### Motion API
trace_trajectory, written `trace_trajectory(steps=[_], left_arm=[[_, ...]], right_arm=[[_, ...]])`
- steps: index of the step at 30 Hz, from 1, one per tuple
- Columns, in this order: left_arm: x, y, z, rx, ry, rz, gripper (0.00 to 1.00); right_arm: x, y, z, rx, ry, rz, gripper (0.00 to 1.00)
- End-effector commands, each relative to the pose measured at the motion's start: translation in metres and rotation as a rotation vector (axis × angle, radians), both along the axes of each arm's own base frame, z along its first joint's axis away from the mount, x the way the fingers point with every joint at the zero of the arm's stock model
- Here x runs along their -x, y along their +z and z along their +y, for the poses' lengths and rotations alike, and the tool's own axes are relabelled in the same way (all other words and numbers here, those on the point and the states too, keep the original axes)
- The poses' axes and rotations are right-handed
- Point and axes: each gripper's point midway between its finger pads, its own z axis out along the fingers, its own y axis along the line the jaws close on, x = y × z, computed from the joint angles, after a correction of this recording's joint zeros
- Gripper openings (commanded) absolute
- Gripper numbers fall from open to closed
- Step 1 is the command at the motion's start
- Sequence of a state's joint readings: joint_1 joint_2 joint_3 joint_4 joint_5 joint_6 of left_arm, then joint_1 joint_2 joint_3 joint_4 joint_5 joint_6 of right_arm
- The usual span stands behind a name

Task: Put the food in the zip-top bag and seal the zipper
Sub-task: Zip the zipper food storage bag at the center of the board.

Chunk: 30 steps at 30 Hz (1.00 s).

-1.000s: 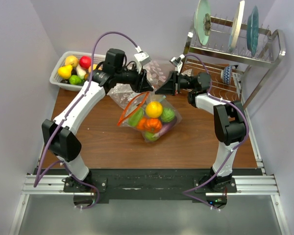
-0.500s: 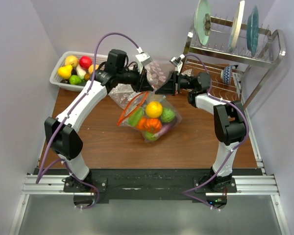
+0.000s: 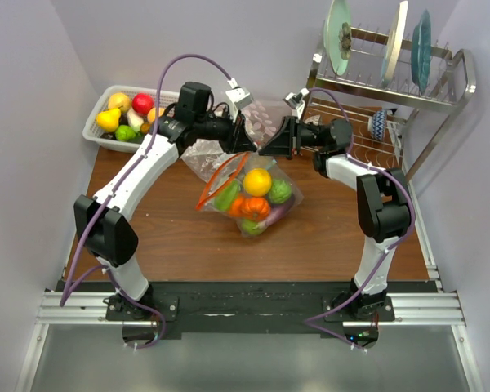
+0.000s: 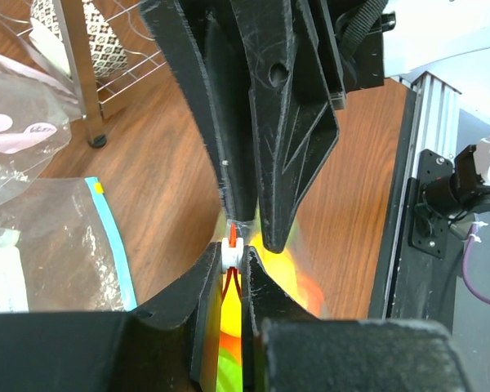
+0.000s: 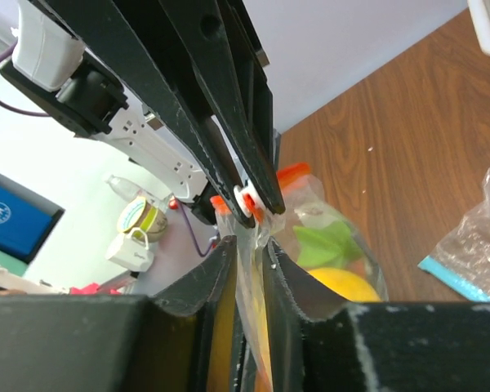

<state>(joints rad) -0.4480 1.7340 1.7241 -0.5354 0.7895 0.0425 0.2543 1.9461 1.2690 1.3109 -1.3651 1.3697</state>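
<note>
The zip-top bag (image 3: 271, 214) lies mid-table, holding food: a yellow fruit (image 3: 256, 181), a green one (image 3: 279, 192) and an orange one (image 3: 253, 207). Its orange-red zipper (image 3: 215, 184) gapes in a loop toward the left. My left gripper (image 3: 249, 147) is at the bag's top corner, and in the left wrist view this gripper (image 4: 233, 253) is shut on the zipper's white slider (image 4: 233, 255). My right gripper (image 3: 268, 149) faces it tip to tip. In the right wrist view that gripper (image 5: 249, 249) stands slightly open, with the bag's clear film hanging loose between its fingers.
A white basket (image 3: 94, 135) of more toy fruit sits at the back left. A second clear bag with a blue-green strip (image 4: 110, 237) lies behind the task bag. A metal dish rack (image 3: 392, 90) with plates and a patterned cup (image 3: 378, 122) fills the back right.
The left gripper's jaws have closed onto the zipper slider. The right gripper's jaws have eased apart off the film. Both arms have hardly moved.
</note>
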Motion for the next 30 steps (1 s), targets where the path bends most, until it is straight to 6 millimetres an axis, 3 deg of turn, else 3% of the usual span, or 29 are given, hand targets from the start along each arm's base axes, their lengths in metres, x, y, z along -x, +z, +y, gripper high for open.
trace_trajectory(steps=[1,6,10,15,16,18,22,25,26,30], left_arm=[[0.012,0.042,-0.004,0.085,-0.044,-0.073,0.0],[0.013,0.05,-0.002,0.087,-0.041,-0.091,0.0],[0.014,0.048,-0.001,0.076,-0.035,-0.087,0.0],[0.014,0.045,0.0,0.07,-0.035,-0.084,0.0],[0.014,0.044,0.0,0.068,-0.032,-0.084,0.0],[0.014,0.045,0.001,0.065,-0.033,-0.087,0.0],[0.014,0.047,0.002,0.06,-0.025,-0.097,0.0],[0.014,0.046,0.002,0.059,-0.024,-0.097,0.0],[0.014,0.046,0.002,0.059,-0.024,-0.095,0.0],[0.014,0.044,0.003,0.056,-0.021,-0.095,0.0]], right_arm=[[0.02,0.047,-0.004,-0.104,0.002,-0.382,0.29],[0.019,0.057,-0.007,-0.107,-0.002,-0.416,0.34],[0.015,0.071,-0.021,-0.117,-0.051,-0.456,0.4],[0.006,0.072,-0.037,-0.095,-0.079,-0.464,0.45],[0.003,0.072,-0.041,-0.09,-0.089,-0.464,0.55],[0.001,0.072,-0.046,-0.086,-0.103,-0.459,0.56],[0.001,0.077,-0.051,-0.095,-0.125,-0.466,0.72],[-0.006,0.078,-0.054,-0.105,-0.163,-0.439,0.74],[-0.01,0.08,-0.056,-0.112,-0.185,-0.428,0.97],[-0.027,0.076,-0.06,-0.068,-0.303,-0.366,0.99]])
